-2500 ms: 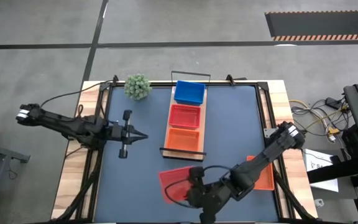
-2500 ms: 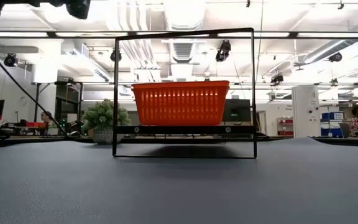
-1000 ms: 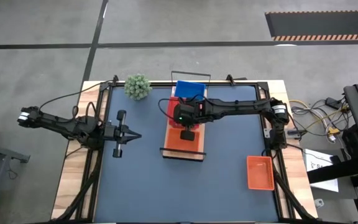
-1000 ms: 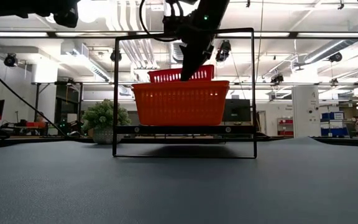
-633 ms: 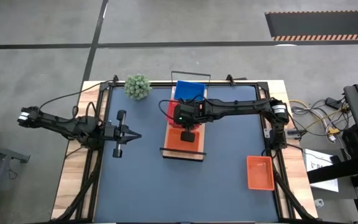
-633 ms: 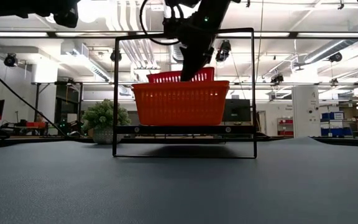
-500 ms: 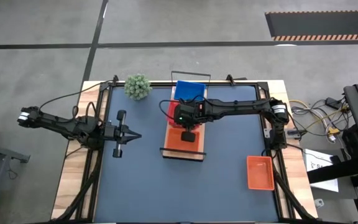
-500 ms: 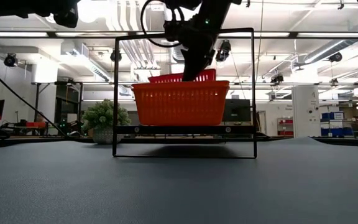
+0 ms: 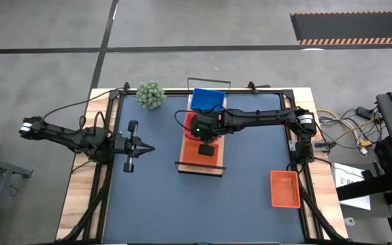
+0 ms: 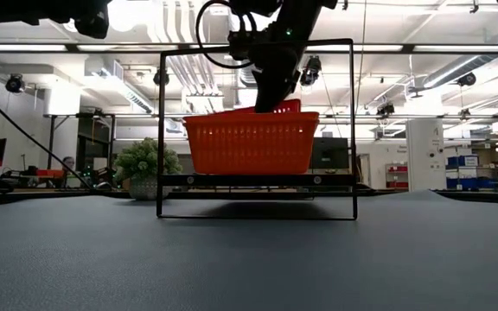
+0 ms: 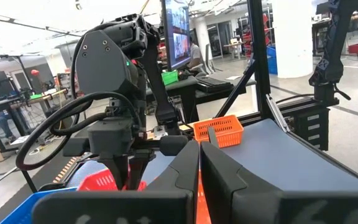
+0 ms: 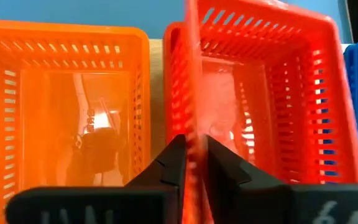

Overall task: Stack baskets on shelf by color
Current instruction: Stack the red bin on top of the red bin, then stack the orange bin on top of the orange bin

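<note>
The light-wood shelf point(image 9: 201, 170) runs near to far across the middle of the mat. It carries a blue basket point(image 9: 207, 101) at its far end, red in the middle and an orange basket point(image 9: 197, 156) at its near end. My right gripper point(image 9: 206, 141) reaches in from the right and is shut on a red basket point(image 9: 194, 126) over the middle spot. In the low view that basket's rim point(image 10: 277, 107) shows tilted just above the orange basket point(image 10: 251, 142). My left gripper point(image 9: 145, 148) waits shut over the mat's left side. My right gripper pinches the red basket's side wall point(image 12: 191, 106), the one next to the orange basket, with one finger inside and one outside. The fingers come from above, pointing down. The basket sits tilted, low over the red spot on the shelf; whether it rests there I cannot tell.
A second orange basket point(image 9: 285, 188) lies on the mat near the right edge. A fuzzy green plant ball point(image 9: 151, 94) stands at the far left corner. Black wire rails point(image 10: 160, 130) frame the shelf's ends. The dark-blue mat point(image 9: 148, 197) spreads open on both sides of the shelf.
Earlier my right gripper carried the red basket from the mat's near edge over to the shelf. Since then it has moved down, and the basket has sunk behind the orange one until only its tilted rim shows.
</note>
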